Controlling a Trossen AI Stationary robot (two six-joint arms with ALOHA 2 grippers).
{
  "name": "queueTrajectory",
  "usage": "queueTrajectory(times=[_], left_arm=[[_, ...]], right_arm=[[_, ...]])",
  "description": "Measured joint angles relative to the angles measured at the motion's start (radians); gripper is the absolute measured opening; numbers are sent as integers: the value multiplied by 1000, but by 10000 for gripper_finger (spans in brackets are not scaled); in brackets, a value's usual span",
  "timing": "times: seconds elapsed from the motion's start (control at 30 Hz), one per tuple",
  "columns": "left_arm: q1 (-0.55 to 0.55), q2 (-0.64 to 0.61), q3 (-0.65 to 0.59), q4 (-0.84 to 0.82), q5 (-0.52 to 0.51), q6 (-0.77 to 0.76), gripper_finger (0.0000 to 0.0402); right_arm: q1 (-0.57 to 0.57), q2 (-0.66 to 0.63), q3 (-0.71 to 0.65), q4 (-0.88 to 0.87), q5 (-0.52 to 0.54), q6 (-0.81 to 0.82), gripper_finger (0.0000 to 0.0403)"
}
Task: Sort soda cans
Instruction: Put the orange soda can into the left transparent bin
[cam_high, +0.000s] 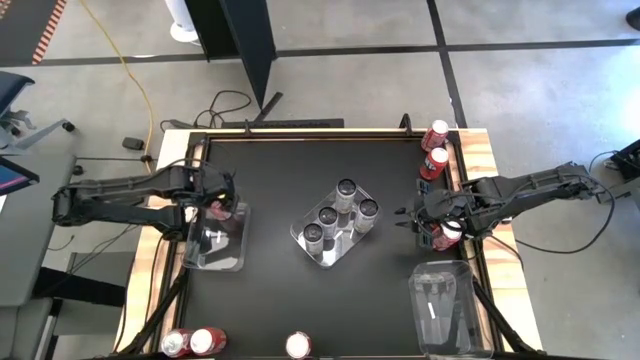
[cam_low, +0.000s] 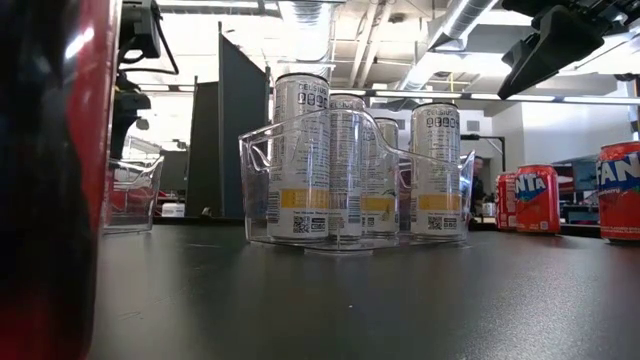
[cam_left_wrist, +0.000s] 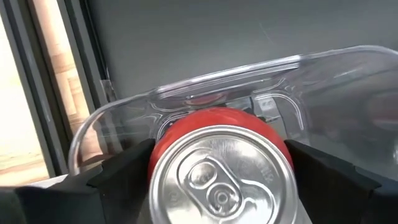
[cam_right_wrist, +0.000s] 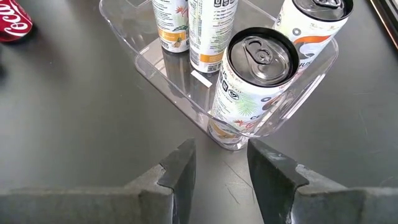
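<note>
A red soda can (cam_left_wrist: 219, 186) with a silver top stands upright in the far end of the clear tray (cam_high: 215, 245) at the table's left. My left gripper (cam_left_wrist: 219, 149) is over it, pointing down, with one finger on each side of the can. My right gripper (cam_right_wrist: 221, 168) hangs open above the table, right of the centre tray (cam_high: 335, 228), with nothing between its fingers. That tray holds several silver soda cans (cam_right_wrist: 258, 81). One more red can (cam_high: 445, 233) stands under my right arm. My left gripper comes from above, and its fingers (cam_left_wrist: 124, 171) stand against the red can's upper wall (cam_left_wrist: 163, 144) on two opposite sides. I cannot tell whether they touch it. The can stands upright on the tray's floor.
Two red cans (cam_high: 436, 145) stand at the far right edge, and three red cans (cam_high: 207, 341) along the near edge. An empty clear tray (cam_high: 440, 305) lies near right. In the low view a red can (cam_low: 50, 180) stands close, blocking the left.
</note>
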Motion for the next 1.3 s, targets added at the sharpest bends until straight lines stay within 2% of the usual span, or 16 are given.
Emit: queueTrajectory(times=[0.63, 0.83, 1.1, 1.2, 1.3], left_arm=[[0, 0, 115, -95, -36, 28, 346], [-1, 0, 167, -126, -77, 51, 346], [-70, 9, 211, 32, -99, 188, 344], [-107, 46, 209, 20, -91, 199, 323], [-154, 93, 209, 30, -82, 200, 278]], right_arm=[[0, 0, 0, 0, 0, 1, 161], [0, 0, 0, 0, 0, 8, 161], [0, 0, 0, 0, 0, 10, 161], [0, 0, 0, 0, 0, 10, 161], [0, 0, 0, 1, 0, 9, 161]])
